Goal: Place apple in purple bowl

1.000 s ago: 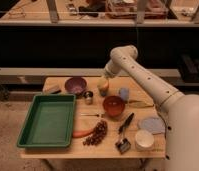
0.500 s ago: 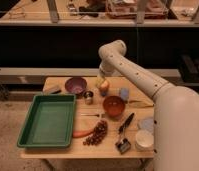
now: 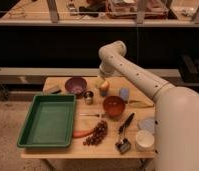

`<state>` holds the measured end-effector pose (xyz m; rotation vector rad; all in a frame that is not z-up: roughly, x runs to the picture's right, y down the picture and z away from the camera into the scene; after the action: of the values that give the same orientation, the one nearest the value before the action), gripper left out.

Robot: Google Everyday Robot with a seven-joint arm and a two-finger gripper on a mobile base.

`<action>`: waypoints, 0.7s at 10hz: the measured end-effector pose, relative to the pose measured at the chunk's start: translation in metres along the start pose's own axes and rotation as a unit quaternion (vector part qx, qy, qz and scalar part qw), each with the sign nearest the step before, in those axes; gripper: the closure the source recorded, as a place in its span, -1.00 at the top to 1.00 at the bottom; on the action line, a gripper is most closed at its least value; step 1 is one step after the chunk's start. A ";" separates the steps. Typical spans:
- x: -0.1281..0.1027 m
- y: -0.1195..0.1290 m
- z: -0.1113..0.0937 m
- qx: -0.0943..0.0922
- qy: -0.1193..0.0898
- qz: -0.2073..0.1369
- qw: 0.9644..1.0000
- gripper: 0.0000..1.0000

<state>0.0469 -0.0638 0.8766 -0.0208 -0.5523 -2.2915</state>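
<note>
The apple (image 3: 104,87), yellow-orange with a reddish blush, sits at the back middle of the wooden table (image 3: 63,149). The purple bowl (image 3: 75,85) stands just left of it, a short gap apart, and looks empty. My gripper (image 3: 102,81) hangs down from the white arm (image 3: 138,75) and is above the apple, partly hiding it from view. I cannot tell whether the apple rests on the table or is held.
A small metal cup (image 3: 88,96) and an orange-brown bowl (image 3: 114,106) stand in front of the apple. A green tray (image 3: 48,120) fills the left. A carrot (image 3: 82,133), grapes (image 3: 96,134), a brush (image 3: 124,134) and a white bowl (image 3: 144,140) lie toward the front right, and a blue cup stands right of the apple.
The arm's elbow has swung left and closer to the camera. The gripper stays above the apple, and the apple has not visibly moved.
</note>
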 end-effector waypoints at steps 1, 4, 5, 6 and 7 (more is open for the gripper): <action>-0.001 -0.002 0.000 0.006 0.010 0.007 1.000 0.60; 0.002 -0.012 -0.003 0.008 0.026 0.014 1.000 0.60; 0.001 -0.009 -0.003 0.004 0.025 0.014 1.000 0.60; 0.000 -0.009 -0.003 0.004 0.025 0.014 1.000 0.60; 0.000 -0.009 -0.003 0.005 0.025 0.015 1.000 0.60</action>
<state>0.0412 -0.0596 0.8706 0.0327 -0.5339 -2.2544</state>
